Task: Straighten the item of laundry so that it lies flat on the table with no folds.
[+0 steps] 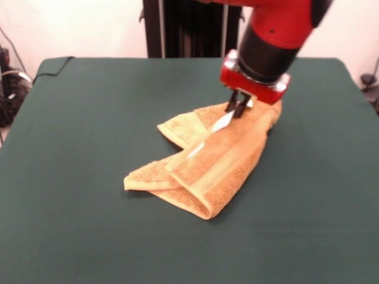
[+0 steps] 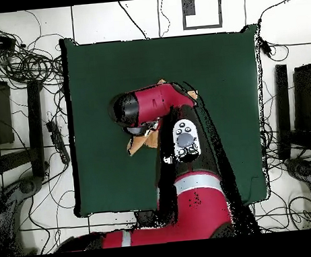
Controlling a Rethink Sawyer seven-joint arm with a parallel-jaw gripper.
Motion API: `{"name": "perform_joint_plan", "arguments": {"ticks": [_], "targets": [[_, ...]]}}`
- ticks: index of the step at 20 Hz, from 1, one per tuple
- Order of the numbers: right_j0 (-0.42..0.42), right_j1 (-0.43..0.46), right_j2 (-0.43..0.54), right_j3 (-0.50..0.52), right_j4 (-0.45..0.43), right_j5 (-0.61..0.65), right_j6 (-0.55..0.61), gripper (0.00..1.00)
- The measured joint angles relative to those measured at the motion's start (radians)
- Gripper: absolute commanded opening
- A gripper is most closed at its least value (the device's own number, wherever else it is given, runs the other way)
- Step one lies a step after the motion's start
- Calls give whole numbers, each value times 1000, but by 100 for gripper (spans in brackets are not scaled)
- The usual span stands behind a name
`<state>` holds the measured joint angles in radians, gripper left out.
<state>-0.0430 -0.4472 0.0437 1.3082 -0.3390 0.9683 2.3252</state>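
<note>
The orange-tan towel (image 1: 207,163) lies crumpled and folded over itself near the middle of the dark green table (image 1: 89,130). A white label (image 1: 222,123) shows near its far end. My gripper (image 1: 237,107) comes down from above onto the towel's far right part, its dark fingers close together and pinching the cloth beside the label. In the overhead view the red arm covers most of the towel; only small pieces (image 2: 140,143) show beside the arm on the table (image 2: 112,70). The gripper itself is hidden there.
The green cloth reaches far round the towel on all sides. Cables and dark equipment (image 2: 17,65) lie on the floor beyond the table's edges. The black pedestal (image 1: 189,29) stands behind the table's far edge.
</note>
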Motion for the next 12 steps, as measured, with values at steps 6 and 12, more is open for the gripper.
{"name": "perform_joint_plan", "arguments": {"ticks": [6, 12], "targets": [[58, 17, -17, -61, 53, 55, 0, 0], [79, 44, -35, -97, 85, 61, 0, 0]]}}
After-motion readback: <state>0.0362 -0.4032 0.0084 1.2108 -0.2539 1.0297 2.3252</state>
